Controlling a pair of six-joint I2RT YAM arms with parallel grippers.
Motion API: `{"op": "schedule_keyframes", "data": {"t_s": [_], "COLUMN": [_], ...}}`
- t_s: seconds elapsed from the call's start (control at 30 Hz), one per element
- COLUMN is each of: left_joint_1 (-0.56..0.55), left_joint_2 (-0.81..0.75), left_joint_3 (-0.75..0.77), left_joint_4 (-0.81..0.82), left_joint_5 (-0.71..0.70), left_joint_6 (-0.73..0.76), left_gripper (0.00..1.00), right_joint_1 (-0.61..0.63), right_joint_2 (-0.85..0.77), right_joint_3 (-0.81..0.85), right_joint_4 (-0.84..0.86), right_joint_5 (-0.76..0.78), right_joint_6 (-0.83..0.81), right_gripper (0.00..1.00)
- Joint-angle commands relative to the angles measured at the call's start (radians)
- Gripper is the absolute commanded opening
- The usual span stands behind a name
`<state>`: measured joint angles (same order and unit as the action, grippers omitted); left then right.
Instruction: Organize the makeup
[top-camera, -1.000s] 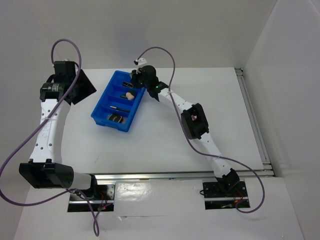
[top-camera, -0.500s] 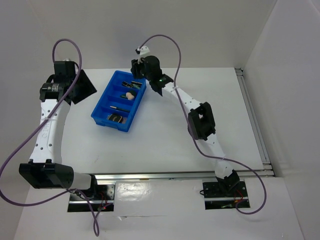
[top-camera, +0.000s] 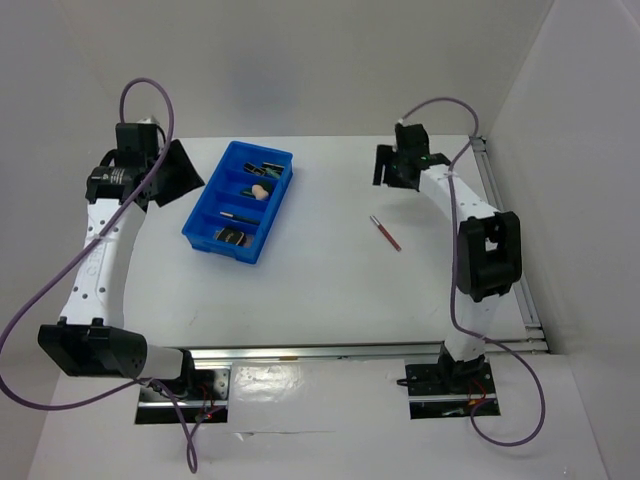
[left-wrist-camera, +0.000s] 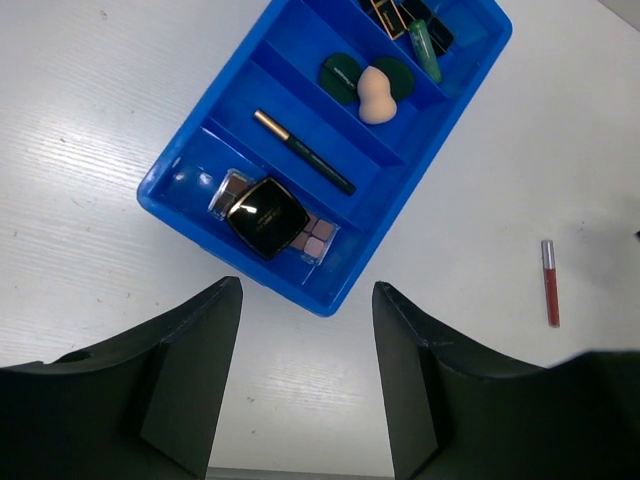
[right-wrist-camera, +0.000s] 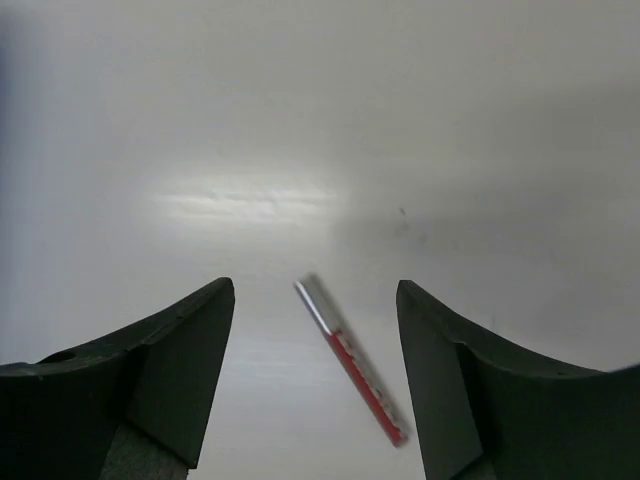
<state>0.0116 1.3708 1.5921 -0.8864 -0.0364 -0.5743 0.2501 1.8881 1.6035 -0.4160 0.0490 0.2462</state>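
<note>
A red pencil with a silver cap (top-camera: 384, 233) lies loose on the table right of centre; it also shows in the right wrist view (right-wrist-camera: 352, 363) and the left wrist view (left-wrist-camera: 548, 282). My right gripper (top-camera: 386, 168) is open and empty, above the table behind the pencil. The blue tray (top-camera: 205, 243) holds a beige sponge (left-wrist-camera: 377, 91) on dark round compacts, a thin dark pencil (left-wrist-camera: 303, 152), a square compact on an eyeshadow palette (left-wrist-camera: 266, 215), lipstick tubes and a green pencil (left-wrist-camera: 423, 39). My left gripper (top-camera: 180, 172) is open and empty, left of the tray.
A metal rail (top-camera: 508, 235) runs along the table's right edge. White walls stand behind and to the right. The tray sits at the back left of the white table (top-camera: 330, 290).
My right arm has swung from over the tray's far end to the back right of the table. The red pencil now shows on the table. The left arm shifted slightly.
</note>
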Motion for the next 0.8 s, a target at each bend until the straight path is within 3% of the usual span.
{"op": "schedule_keyframes", "data": {"t_s": [0.0, 0.13, 0.37, 0.5, 0.57, 0.67, 0.77], "left_joint_1": [-0.024, -0.033, -0.052, -0.052, -0.052, -0.052, -0.052], "left_joint_2": [0.004, 0.027, 0.027, 0.036, 0.036, 0.045, 0.033], "left_joint_3": [-0.011, -0.011, -0.011, -0.011, -0.011, -0.011, -0.011], "left_joint_4": [0.037, 0.037, 0.037, 0.037, 0.037, 0.017, 0.017], "left_joint_5": [0.033, 0.043, 0.023, 0.023, 0.023, 0.003, -0.019], "left_joint_6": [0.027, 0.027, 0.027, 0.036, 0.036, 0.036, 0.036], "left_gripper": [0.68, 0.68, 0.68, 0.68, 0.68, 0.68, 0.68], "right_joint_1": [-0.026, -0.049, -0.049, -0.012, 0.017, 0.058, 0.098], "right_joint_2": [-0.038, 0.083, 0.129, 0.161, 0.187, 0.209, 0.227], "right_joint_3": [-0.094, -0.08, -0.129, -0.151, -0.151, -0.142, -0.142], "right_joint_4": [-0.124, -0.22, -0.167, -0.178, -0.193, -0.214, -0.234], "right_joint_5": [-0.105, -0.166, -0.196, -0.089, -0.051, 0.003, 0.048], "right_joint_6": [-0.049, -0.078, -0.058, -0.058, -0.048, -0.048, -0.048], "right_gripper": [0.74, 0.79, 0.8, 0.77, 0.72, 0.53, 0.24]}}
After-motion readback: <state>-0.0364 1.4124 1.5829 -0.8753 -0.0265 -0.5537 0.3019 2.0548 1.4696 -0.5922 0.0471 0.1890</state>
